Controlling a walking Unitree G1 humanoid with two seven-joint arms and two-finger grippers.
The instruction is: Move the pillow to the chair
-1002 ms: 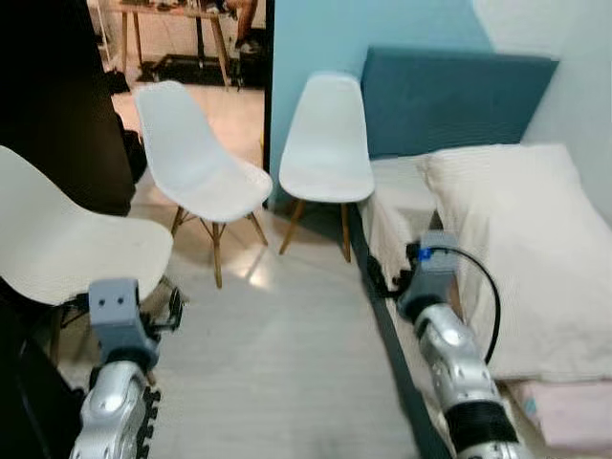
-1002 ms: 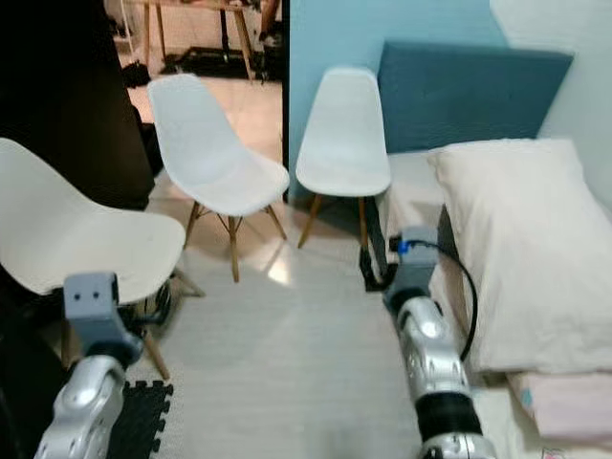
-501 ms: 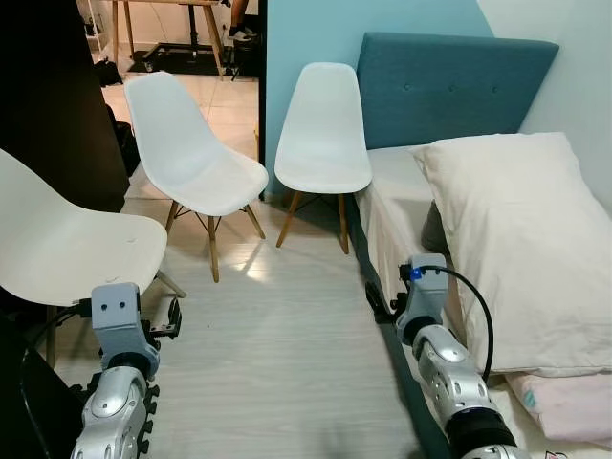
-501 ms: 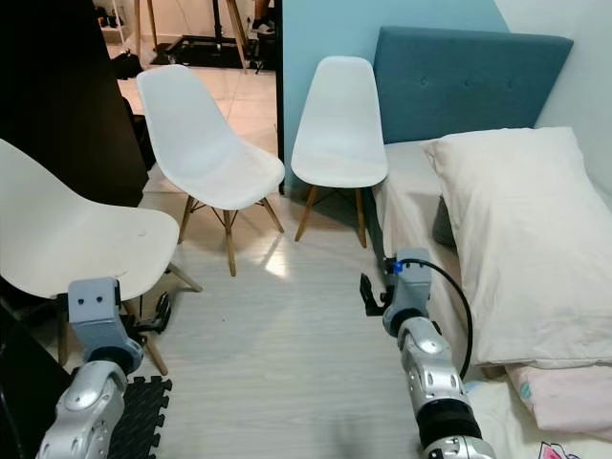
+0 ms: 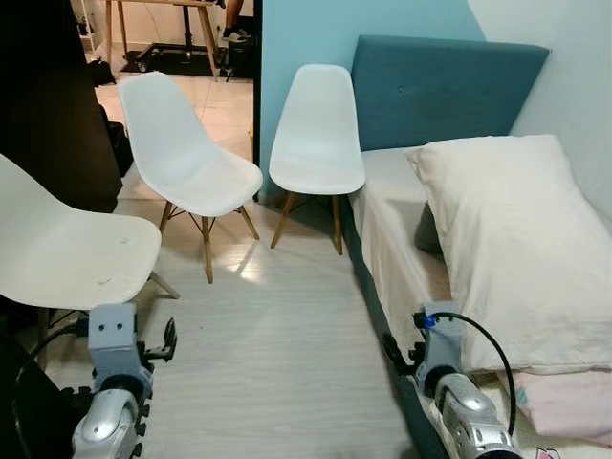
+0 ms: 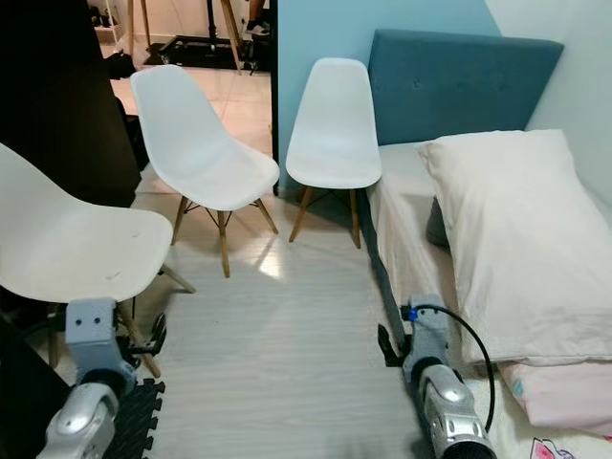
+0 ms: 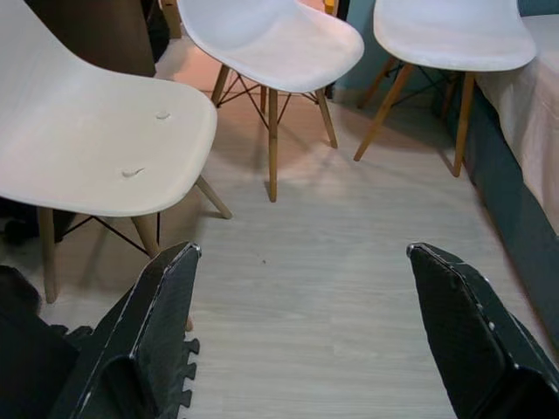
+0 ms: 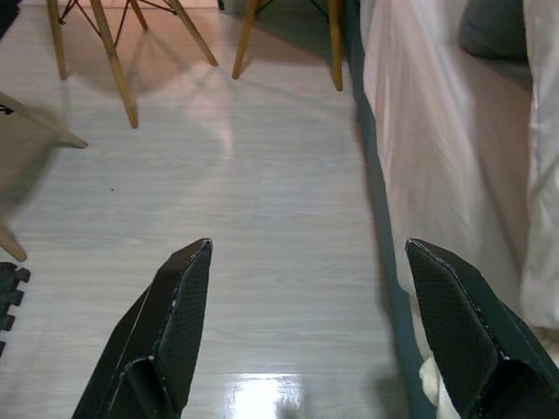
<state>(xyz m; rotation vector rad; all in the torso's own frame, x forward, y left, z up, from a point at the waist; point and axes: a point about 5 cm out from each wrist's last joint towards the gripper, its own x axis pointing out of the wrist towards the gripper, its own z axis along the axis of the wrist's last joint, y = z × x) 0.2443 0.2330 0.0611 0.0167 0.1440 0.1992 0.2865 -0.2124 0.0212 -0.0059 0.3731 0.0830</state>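
Both grippers (fingers spread) hang low; plump cream pillow [image 5: 516, 229] on bed [image 5: 392, 206].

I see the pillow [image 5: 521, 239], large and cream-white, lying flat along the bed [image 5: 382, 206] on the right, its far end near the blue headboard [image 5: 440, 91]. Three white shell chairs with wooden legs stand on the floor: one [image 5: 316, 129] just beside the bed's far corner, one [image 5: 186, 158] farther left, one [image 5: 62, 249] near left.

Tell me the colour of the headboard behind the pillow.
The headboard is dark teal blue, tufted. It shows best in the left eye view, behind the cream pillow.
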